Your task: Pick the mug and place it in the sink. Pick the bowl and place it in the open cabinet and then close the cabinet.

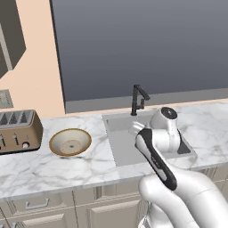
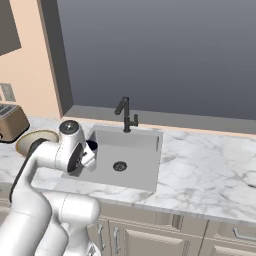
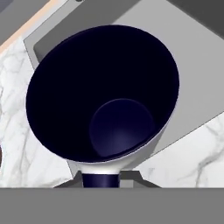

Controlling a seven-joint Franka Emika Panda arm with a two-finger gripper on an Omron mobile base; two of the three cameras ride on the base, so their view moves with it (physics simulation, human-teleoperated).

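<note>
While I hold the arm over the basin, my entries read as follows.

End effector [image 3: 104, 177]: clamped narrow on the mug [image 3: 103, 94], gripping its handle at the near side. In the hand view the dark navy interior opens straight toward the camera, with the light-grey outer wall showing just beneath the rim.

Mug, position: held above the left edge of the sink [image 1: 129, 156], where basin meets marble. In the right base view I see a bit of its dark mouth [image 2: 92, 146] just beyond the wrist, over the basin's left rim.

Sink: grey floor lies beyond and to the right of the end effector, round drain [image 2: 119, 166] near the middle, black faucet [image 2: 125, 114] at the far rim. The basin floor looks bare, so there is open room below and to the right.

Surface [image 2: 200, 170]: white marble wraps the sink on all sides; a broad stretch runs free to the right of the end effector.

Bowl [image 1: 70, 142]: tan, brown-rimmed, sitting upright on the surface to the left of the end effector, well apart from the sink's left edge.

Toaster [image 1: 17, 130]: further left again, just beside the bowl but not touching.

Cabinet [image 1: 10, 38]: upper left, high above the toaster; I cannot tell how its door stands.
</note>
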